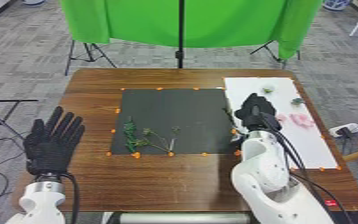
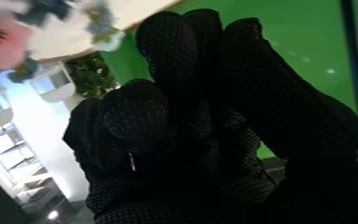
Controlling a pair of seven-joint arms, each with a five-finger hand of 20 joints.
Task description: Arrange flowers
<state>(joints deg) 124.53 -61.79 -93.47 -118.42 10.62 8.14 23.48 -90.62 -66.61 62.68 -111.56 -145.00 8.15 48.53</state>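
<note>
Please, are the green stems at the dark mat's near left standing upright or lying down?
Lying down: in the head view, the green stems stretch flat along the dark mat.

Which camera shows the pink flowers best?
The head view: the pink flowers lie on the white sheet, so you see where they are. The right wrist view shows pink petals bigger, but cut off at its edge.
</note>
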